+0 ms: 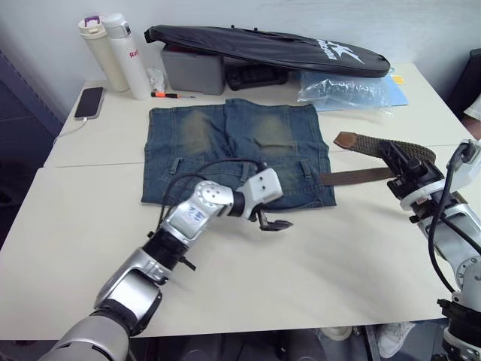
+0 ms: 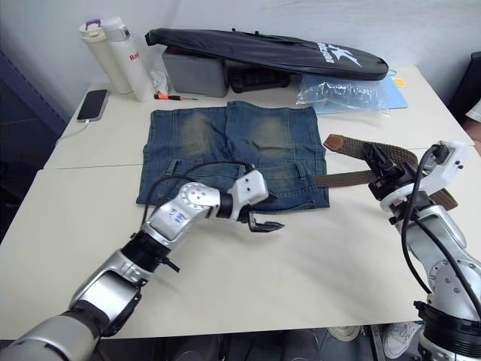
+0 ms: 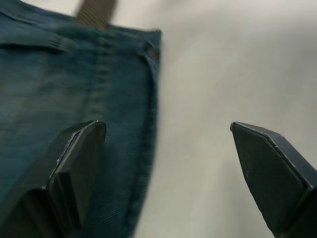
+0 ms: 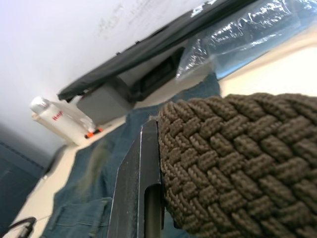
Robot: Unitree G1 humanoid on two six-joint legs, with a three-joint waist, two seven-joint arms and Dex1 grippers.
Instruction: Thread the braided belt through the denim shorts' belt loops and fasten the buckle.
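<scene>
the denim shorts point(image 1: 240, 150) lie flat on the white tabletop point(image 1: 316, 256), waistband toward the robot. the left end effector point(image 1: 275, 223) hovers just off the waistband's near edge, its two black fingers point(image 3: 74, 163) spread apart with nothing between them, one over the denim hem and the other over bare tabletop. the braided belt point(image 1: 361, 177) emerges from the shorts' right side and loops back over the tabletop. the right end effector point(image 2: 383, 174) is clamped on the belt's loop, the weave pressed against its finger point(image 4: 141, 188). a long black bag point(image 1: 263, 45) and two bottles point(image 1: 113, 53) stand beyond the shorts.
</scene>
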